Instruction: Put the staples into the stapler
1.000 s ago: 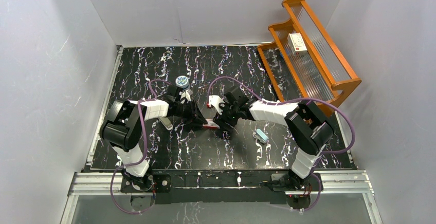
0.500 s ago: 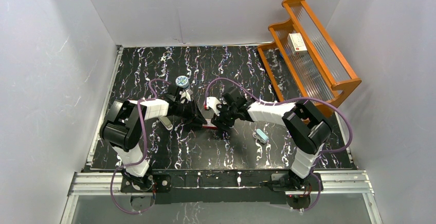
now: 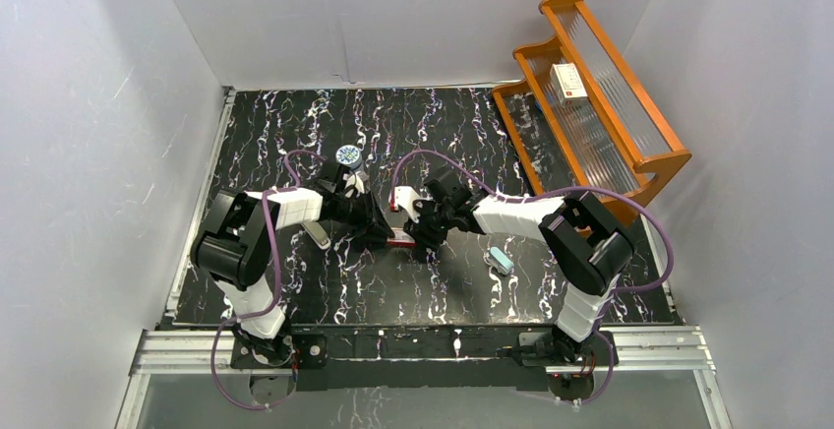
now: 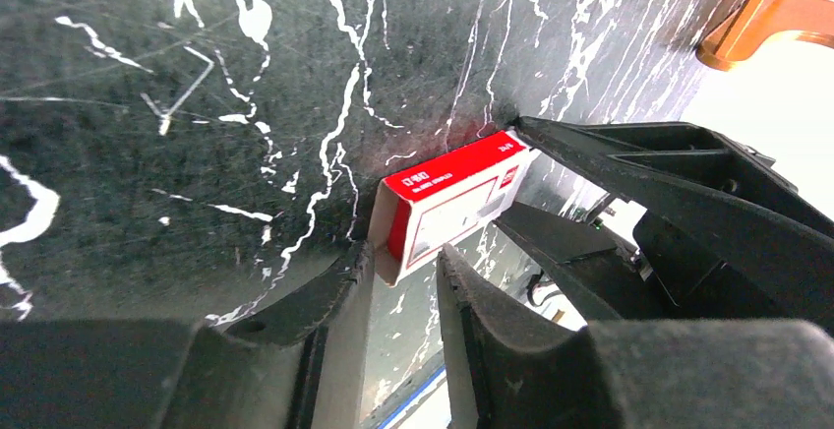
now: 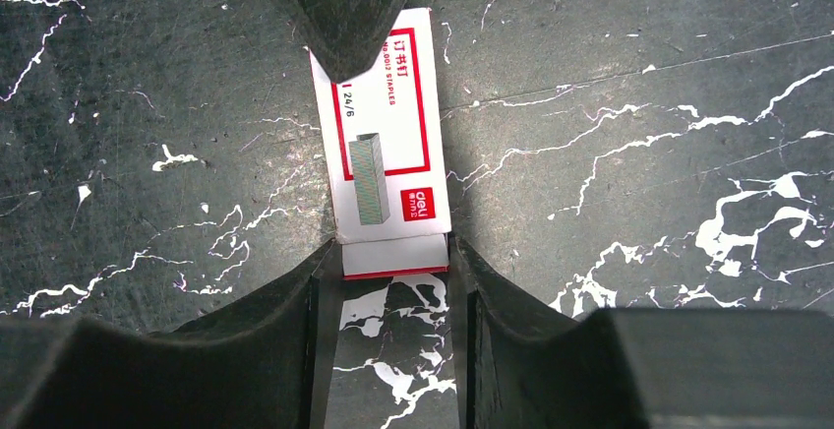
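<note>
Jaws of right end effector (image 5: 391, 248) have narrowed onto staples (image 5: 388, 139).

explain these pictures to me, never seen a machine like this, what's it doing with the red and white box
This is a robot: a left arm and a right arm bolted to a table. The wide picture is from a camera above and behind them. The close-ups are from cameras on the wrists, so the black prongs at the bottom are each arm's own gripper. The left gripper is at one end of the staple box; the right gripper seems to pinch the other end. On the table: a cream stapler, a blue stapler and a tin. A white box sits on a wooden rack.
</note>
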Controlling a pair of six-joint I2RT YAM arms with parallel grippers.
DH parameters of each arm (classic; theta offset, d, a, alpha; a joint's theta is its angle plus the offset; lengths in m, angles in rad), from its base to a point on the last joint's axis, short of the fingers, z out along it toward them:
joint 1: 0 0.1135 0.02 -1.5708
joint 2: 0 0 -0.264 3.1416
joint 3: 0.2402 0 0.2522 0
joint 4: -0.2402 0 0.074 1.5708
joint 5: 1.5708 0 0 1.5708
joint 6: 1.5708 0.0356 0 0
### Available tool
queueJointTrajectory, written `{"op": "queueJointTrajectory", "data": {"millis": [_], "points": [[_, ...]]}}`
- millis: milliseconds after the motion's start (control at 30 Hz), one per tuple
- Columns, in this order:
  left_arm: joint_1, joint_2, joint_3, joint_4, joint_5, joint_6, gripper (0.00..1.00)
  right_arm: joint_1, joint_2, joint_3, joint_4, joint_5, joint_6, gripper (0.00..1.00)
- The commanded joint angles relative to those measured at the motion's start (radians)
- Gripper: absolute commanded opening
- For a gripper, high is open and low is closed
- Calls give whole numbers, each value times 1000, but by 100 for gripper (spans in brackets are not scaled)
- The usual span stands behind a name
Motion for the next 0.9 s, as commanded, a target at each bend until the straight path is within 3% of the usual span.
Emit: {"op": "queueJointTrajectory", "data": {"millis": [0, 267, 733, 867], "points": [[22, -15, 17, -70, -48, 48, 28, 6, 21, -2, -35, 6, -20, 46], [26, 2, 3, 41, 61, -12, 16, 6, 23, 5, -43, -1, -24, 46], [26, 28, -22, 90, 73, -29, 19, 6, 22, 5, -42, -5, -21, 47], [26, 38, -17, 92, 74, -30, 13, 7, 18, -1, -41, -3, -26, 47]]}}
